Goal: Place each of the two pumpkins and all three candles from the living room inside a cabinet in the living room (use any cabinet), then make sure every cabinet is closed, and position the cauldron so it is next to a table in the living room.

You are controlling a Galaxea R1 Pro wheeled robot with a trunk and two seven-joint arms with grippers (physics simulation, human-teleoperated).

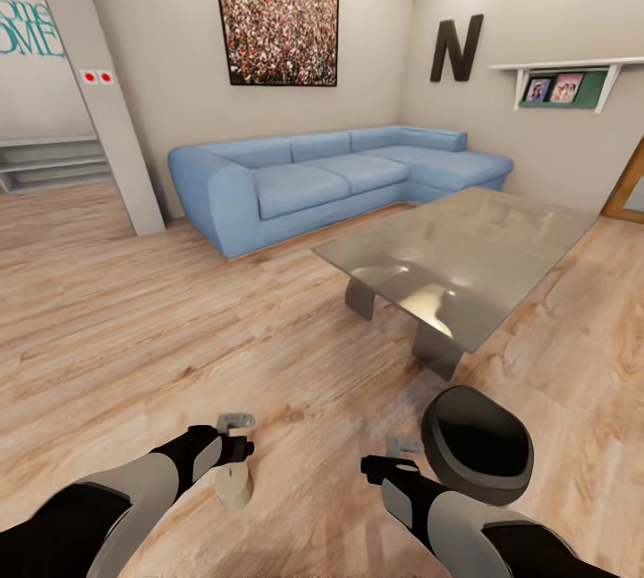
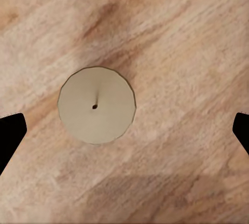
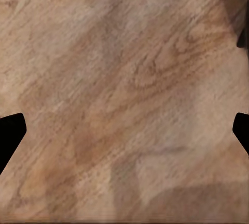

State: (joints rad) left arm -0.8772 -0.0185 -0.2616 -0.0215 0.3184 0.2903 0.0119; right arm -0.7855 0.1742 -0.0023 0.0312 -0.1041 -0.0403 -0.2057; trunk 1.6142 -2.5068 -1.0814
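One off-white candle [image 1: 234,488] stands upright on the wooden floor, directly under my left gripper [image 1: 231,454]. From above, the left wrist view shows the candle's round top [image 2: 96,105] with its small wick; my left gripper [image 2: 124,130] hangs over it, open wide, with its fingertips [image 2: 11,134] apart from the candle. The dark cauldron [image 1: 478,446] sits on the floor beside the glass table [image 1: 501,229]. My right gripper [image 1: 394,469] is just left of the cauldron, open [image 3: 124,133] over bare floor. The pumpkins and the cabinet are out of view.
A blue corner sofa [image 1: 322,175] stands against the far wall behind the table. A grey pillar [image 1: 107,104] rises at the left. The table's metal legs [image 1: 362,296] stand ahead of my right arm. Open wooden floor [image 1: 134,318] stretches to the left.
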